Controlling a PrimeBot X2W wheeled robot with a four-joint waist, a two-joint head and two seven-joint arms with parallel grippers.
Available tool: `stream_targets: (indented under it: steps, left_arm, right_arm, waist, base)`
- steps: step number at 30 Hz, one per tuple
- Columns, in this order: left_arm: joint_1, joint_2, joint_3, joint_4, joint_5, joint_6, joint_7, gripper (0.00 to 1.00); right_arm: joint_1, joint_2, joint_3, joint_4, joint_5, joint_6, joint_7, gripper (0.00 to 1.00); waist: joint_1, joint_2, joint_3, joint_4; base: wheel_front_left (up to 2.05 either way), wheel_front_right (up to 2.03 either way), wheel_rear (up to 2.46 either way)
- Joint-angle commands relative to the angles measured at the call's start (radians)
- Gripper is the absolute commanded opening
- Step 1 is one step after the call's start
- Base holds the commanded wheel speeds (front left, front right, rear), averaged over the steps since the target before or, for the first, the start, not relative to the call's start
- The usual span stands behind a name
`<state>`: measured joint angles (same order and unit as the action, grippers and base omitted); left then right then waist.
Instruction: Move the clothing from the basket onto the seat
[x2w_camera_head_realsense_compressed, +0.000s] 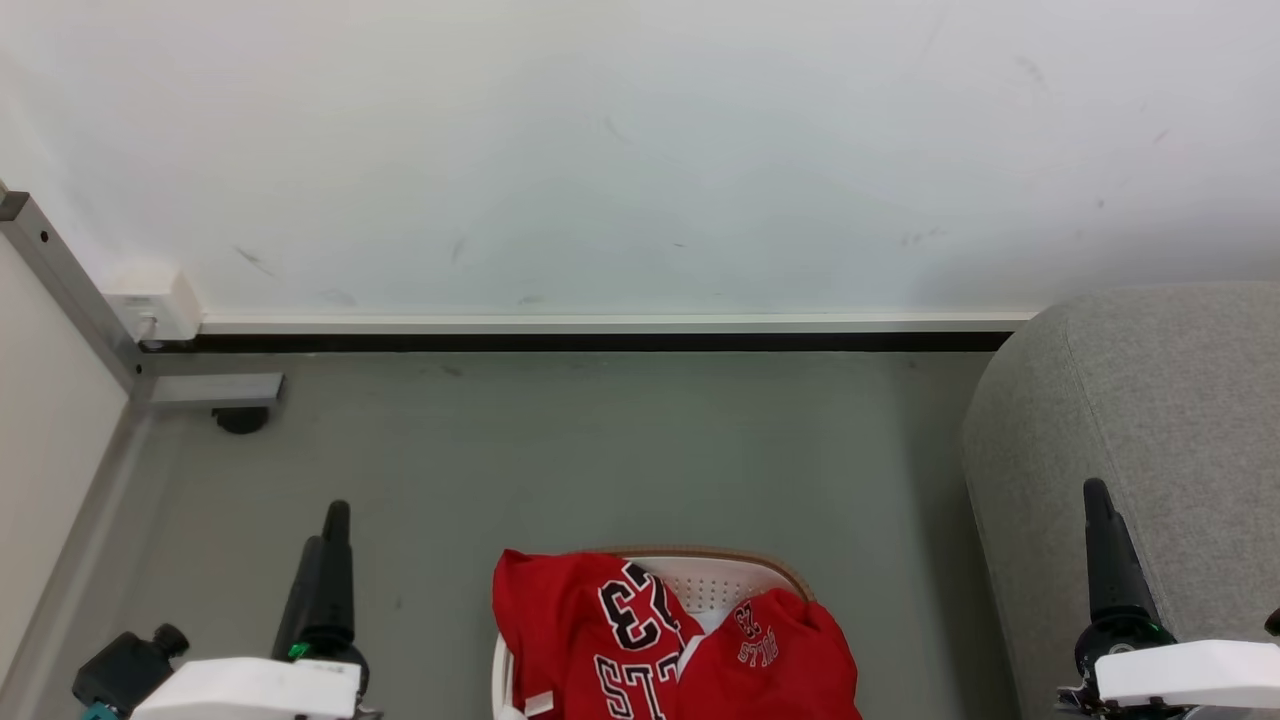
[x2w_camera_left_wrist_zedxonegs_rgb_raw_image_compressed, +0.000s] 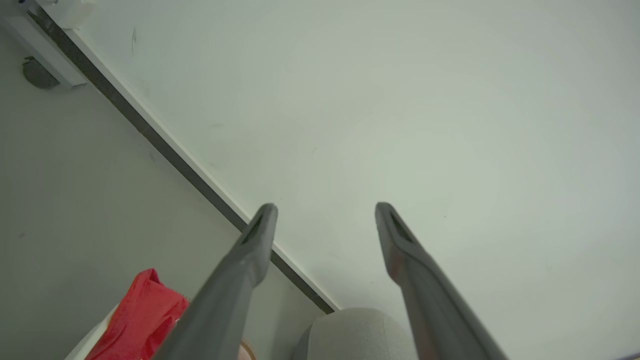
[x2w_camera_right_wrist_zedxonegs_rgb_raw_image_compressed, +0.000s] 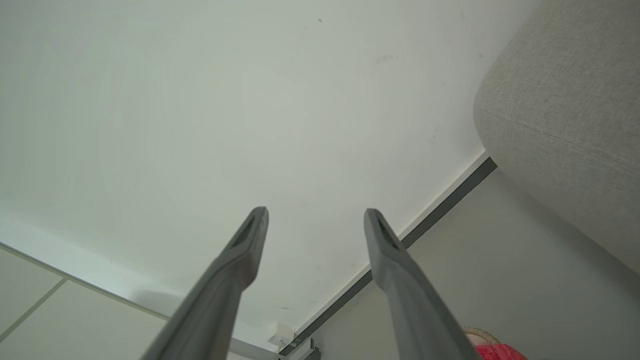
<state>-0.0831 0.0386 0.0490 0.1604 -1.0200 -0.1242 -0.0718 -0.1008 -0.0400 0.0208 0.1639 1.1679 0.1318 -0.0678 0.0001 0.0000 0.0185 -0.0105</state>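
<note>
The red jersey (x2w_camera_head_realsense_compressed: 580, 630) with a black-and-white "23" lies draped over the left side of the cream basket (x2w_camera_head_realsense_compressed: 720, 553), which sits at the bottom centre of the head view. The red shorts (x2w_camera_head_realsense_compressed: 780, 660) with small white lettering lie beside it on the right. The grey seat (x2w_camera_head_realsense_compressed: 1150, 400) stands to the right of the basket. My left gripper (x2w_camera_head_realsense_compressed: 330, 530) hangs open to the left of the basket, holding nothing. My right gripper (x2w_camera_head_realsense_compressed: 1100, 500) is open in front of the seat. The left wrist view shows the open left gripper (x2w_camera_left_wrist_zedxonegs_rgb_raw_image_compressed: 325, 207), a red fold (x2w_camera_left_wrist_zedxonegs_rgb_raw_image_compressed: 142, 315) and the seat (x2w_camera_left_wrist_zedxonegs_rgb_raw_image_compressed: 355, 335). The right wrist view shows the open right gripper (x2w_camera_right_wrist_zedxonegs_rgb_raw_image_compressed: 316, 212) and the seat (x2w_camera_right_wrist_zedxonegs_rgb_raw_image_compressed: 565, 100).
A white wall (x2w_camera_head_realsense_compressed: 640, 150) with a dark baseboard (x2w_camera_head_realsense_compressed: 600, 342) runs across the back. A grey metal frame post (x2w_camera_head_realsense_compressed: 70, 290) with a white box (x2w_camera_head_realsense_compressed: 155, 305) and a black foot (x2w_camera_head_realsense_compressed: 240, 418) stands at the left. Grey floor (x2w_camera_head_realsense_compressed: 600, 450) lies between the wall and the basket.
</note>
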Motion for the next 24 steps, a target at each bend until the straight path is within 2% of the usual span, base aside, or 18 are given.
stream_targets:
  steps: [1,15,19,24]
  left_arm:
    - [-0.020,0.009,-0.001,-0.015,0.044,-0.005,-0.007,1.00]
    - [-0.015,0.011,-0.036,-0.030,0.366,0.025,-0.051,1.00]
    - [-0.010,0.011,-0.045,-0.018,0.435,0.050,-0.062,1.00]
    - [-0.011,0.012,-0.058,-0.012,0.489,0.061,-0.073,1.00]
  right_arm:
    - [-0.027,-0.010,0.001,-0.017,-0.047,-0.001,-0.010,1.00]
    - [-0.032,-0.011,0.010,-0.004,-0.343,-0.001,-0.054,1.00]
    - [-0.032,-0.012,0.022,0.005,-0.415,-0.001,-0.066,1.00]
    - [-0.031,-0.012,0.037,0.014,-0.492,-0.001,-0.077,1.00]
  waist:
    - [-0.0001,0.0000,0.001,0.000]
    - [-0.0001,0.0000,0.005,-0.005]
    - [-0.0001,0.0000,0.003,-0.006]
    - [-0.0001,0.0000,0.003,-0.006]
  base:
    - [0.00,0.00,0.00]
    - [0.00,0.00,0.00]
    - [0.00,0.00,0.00]
    - [0.00,0.00,0.00]
